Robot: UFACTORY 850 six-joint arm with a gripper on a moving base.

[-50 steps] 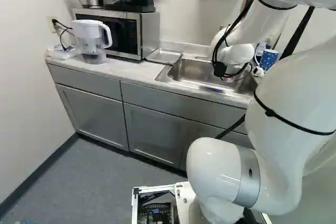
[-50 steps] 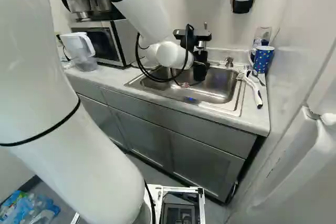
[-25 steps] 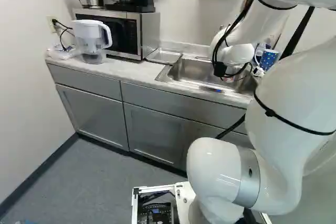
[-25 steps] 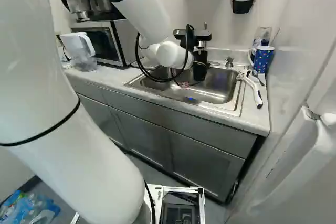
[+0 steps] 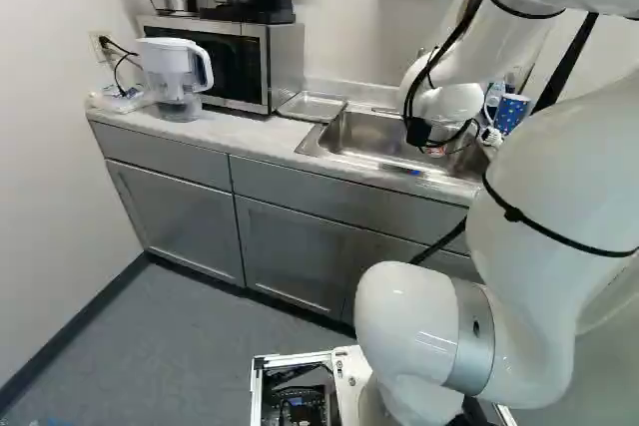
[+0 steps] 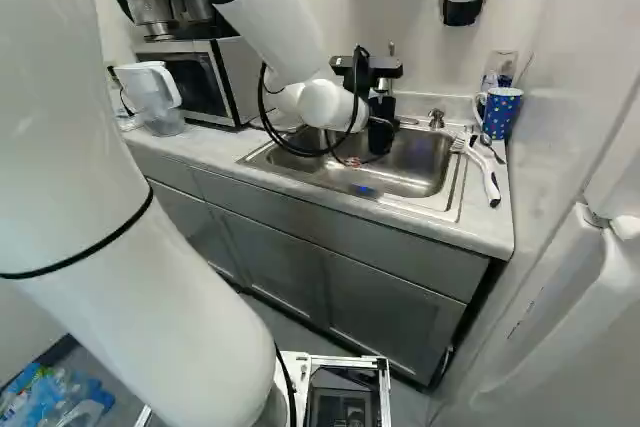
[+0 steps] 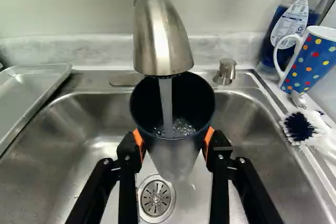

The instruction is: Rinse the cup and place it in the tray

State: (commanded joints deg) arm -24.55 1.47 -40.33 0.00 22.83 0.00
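Bright, seemingly overhead light, glare on sink point(image 7: 58, 140)

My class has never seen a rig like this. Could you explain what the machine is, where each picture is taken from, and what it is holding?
It is a white robot arm. Two cameras behind it, left and right, give the wide views; one on its wrist looks along its two black fingers. These hold a dark cup under the faucet, with water running in. Beside the sink, the counter bears a metal tray, a dotted mug and a brush.
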